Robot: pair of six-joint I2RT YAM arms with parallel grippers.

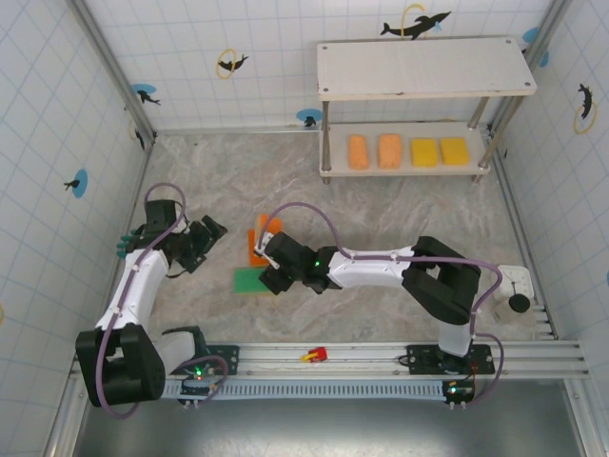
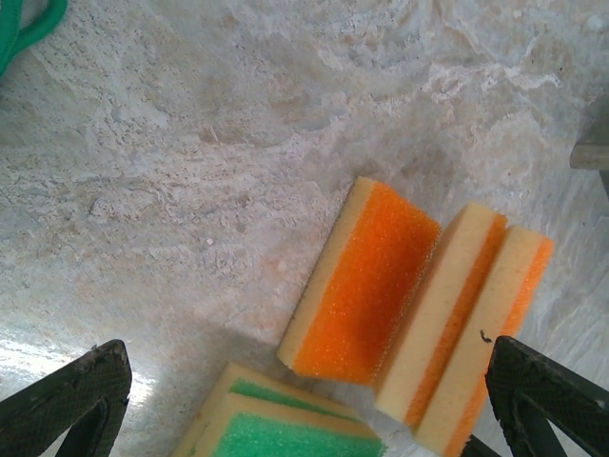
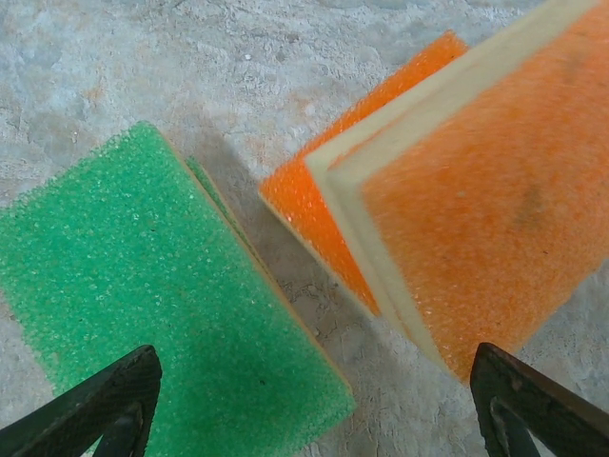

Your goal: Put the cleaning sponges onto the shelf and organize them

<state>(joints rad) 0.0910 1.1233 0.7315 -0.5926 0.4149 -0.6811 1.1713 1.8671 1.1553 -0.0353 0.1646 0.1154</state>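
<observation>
Four sponges [image 1: 390, 150] on shelf [image 1: 423, 67] lower board; green sponge [image 1: 245, 281], orange sponges [image 1: 257, 246] remain at bench [image 1: 400, 257] centre; my right tool [image 1: 267, 263] and left tool [image 1: 211, 240] spread.

Top view: right gripper [image 1: 267, 269] sits over the sponge cluster near the worktop's centre, hiding pt of the orange sponges [image 1: 259, 238] & one end of the green sponge [image 1: 245, 282]. The shelf [image 1: 423, 67] top board doesn't cover the rear of its lower board. Red object [image 1: 315, 355] at the near edge is too small to ID. Left wrist view: green sponge is cut by the btm edge. A green curved item [image 2: 19, 29] is clipped at the top-left corner, a grey piece [image 2: 592, 157] at the right edge; neither identifiable. Right wrist view: nearest orange sponge [image 3: 476, 200] runs off top & right.
</observation>
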